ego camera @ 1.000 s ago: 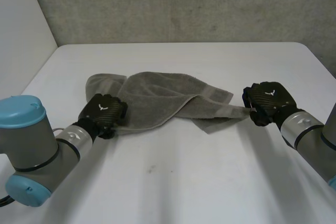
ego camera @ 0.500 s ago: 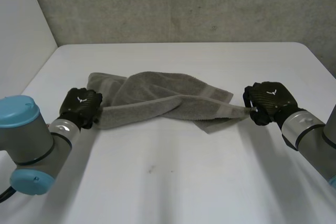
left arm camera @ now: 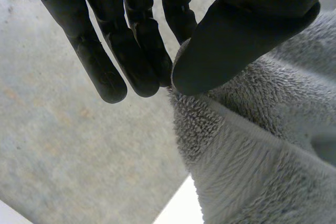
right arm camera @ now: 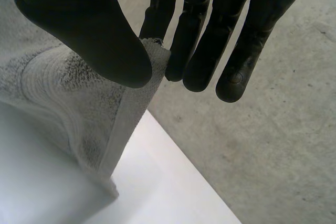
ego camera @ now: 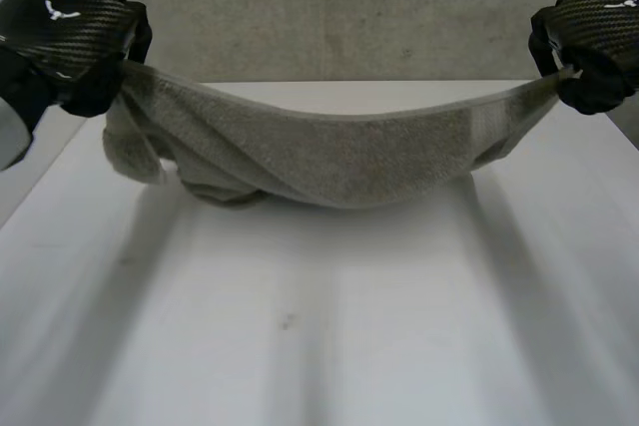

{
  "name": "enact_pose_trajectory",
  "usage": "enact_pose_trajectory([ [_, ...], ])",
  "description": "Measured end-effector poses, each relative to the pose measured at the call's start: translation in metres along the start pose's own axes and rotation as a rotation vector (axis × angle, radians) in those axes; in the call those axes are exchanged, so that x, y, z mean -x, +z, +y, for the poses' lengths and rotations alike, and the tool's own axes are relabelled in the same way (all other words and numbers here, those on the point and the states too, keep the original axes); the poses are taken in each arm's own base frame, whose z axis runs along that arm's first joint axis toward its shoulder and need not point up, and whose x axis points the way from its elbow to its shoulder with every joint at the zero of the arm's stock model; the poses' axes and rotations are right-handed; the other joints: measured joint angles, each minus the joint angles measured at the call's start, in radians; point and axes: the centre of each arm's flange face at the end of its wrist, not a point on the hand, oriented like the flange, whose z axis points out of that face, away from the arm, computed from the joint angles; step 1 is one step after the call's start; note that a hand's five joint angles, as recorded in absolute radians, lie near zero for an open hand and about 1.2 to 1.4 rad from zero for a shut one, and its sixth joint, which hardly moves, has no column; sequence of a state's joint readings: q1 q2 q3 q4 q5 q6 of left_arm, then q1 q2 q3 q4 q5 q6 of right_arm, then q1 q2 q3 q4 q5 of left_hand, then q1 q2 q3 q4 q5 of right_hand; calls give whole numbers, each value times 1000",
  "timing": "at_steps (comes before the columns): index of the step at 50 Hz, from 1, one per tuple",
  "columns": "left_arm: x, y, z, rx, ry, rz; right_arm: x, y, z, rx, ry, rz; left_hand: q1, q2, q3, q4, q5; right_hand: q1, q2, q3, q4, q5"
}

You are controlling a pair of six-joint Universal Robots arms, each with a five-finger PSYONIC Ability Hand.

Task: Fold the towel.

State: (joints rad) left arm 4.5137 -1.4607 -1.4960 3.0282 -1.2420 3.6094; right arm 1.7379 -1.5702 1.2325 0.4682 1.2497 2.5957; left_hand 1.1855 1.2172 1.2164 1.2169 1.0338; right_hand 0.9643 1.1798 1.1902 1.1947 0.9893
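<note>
Left robot hand at 10 o'clock and right robot hand at 2 o'clock each pinched a towel corner, thumb against fingers, the soft, light cloth sagging limp and twisted above the bench, so corners looked the surest hold.

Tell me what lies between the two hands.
In the head view, the towel hangs in a sag between the left hand and the right hand, each pinching an end.
</note>
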Motion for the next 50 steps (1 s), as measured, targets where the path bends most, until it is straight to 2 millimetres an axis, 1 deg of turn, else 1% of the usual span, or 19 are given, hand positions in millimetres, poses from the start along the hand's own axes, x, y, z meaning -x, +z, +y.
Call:
enact_pose_trajectory([
  [2,3,-1,2,37,-10,9,0,-2,-1,14,-22,-6,0,0,0,0,0,0,0,0,0,0],
  [5,6,1,18,145,-42,33,4,-2,6,82,-81,-47,0,0,0,0,0,0,0,0,0,0],
  [11,-4,17,76,376,-81,127,25,25,44,236,-132,-172,4,0,0,0,0,0,0,0,0,0],
  [12,-10,22,94,428,-78,162,33,33,54,272,-142,-202,4,0,0,0,0,0,0,0,0,0],
  [17,-29,39,141,536,-51,256,57,62,84,370,-185,-252,4,0,0,0,0,0,0,0,0,0],
  [20,-36,54,161,548,-27,283,69,81,98,402,-216,-247,4,0,0,0,0,0,0,0,0,0],
  [23,-35,77,169,483,17,260,72,106,102,363,-243,-190,4,0,0,0,0,0,0,0,0,0],
  [26,-25,103,162,351,79,188,63,132,89,240,-254,-68,4,0,0,0,0,0,0,0,0,0],
  [27,-25,103,162,351,79,188,63,132,89,240,-254,-68,4,0,0,0,0,0,0,0,0,0],
  [28,-15,120,150,238,128,124,51,146,71,127,-250,33,4,0,0,0,0,0,0,0,0,0],
  [30,-2,136,129,95,183,41,38,153,50,11,-238,131,4,0,0,0,0,0,0,0,0,0],
  [31,-2,136,129,95,183,41,38,153,50,11,-238,131,4,0,0,0,0,0,0,0,0,0],
  [32,13,147,102,-63,231,-51,17,154,17,-154,-209,258,4,0,0,0,0,0,0,0,0,0],
  [33,17,149,93,-110,241,-78,10,153,6,-211,-198,299,4,0,0,0,0,0,0,0,0,0],
  [35,31,152,58,-281,261,-170,-9,142,-26,-383,-162,410,4,0,0,0,0,0,0,0,0,0],
  [39,50,142,7,-528,219,-280,-28,118,-60,-591,-120,521,4,0,0,0,0,0,0,0,0,0],
  [42,58,127,-15,-632,119,-297,-28,103,-64,-654,-107,533,5,0,0,0,2,0,0,0,0,0],
  [44,56,122,-13,-628,64,-281,-23,100,-57,-640,-107,509,5,0,0,0,2,0,0,0,0,0],
  [50,28,110,38,-422,-108,-163,11,103,-3,-416,-105,320,5,1,0,0,2,0,0,0,0,0],
])
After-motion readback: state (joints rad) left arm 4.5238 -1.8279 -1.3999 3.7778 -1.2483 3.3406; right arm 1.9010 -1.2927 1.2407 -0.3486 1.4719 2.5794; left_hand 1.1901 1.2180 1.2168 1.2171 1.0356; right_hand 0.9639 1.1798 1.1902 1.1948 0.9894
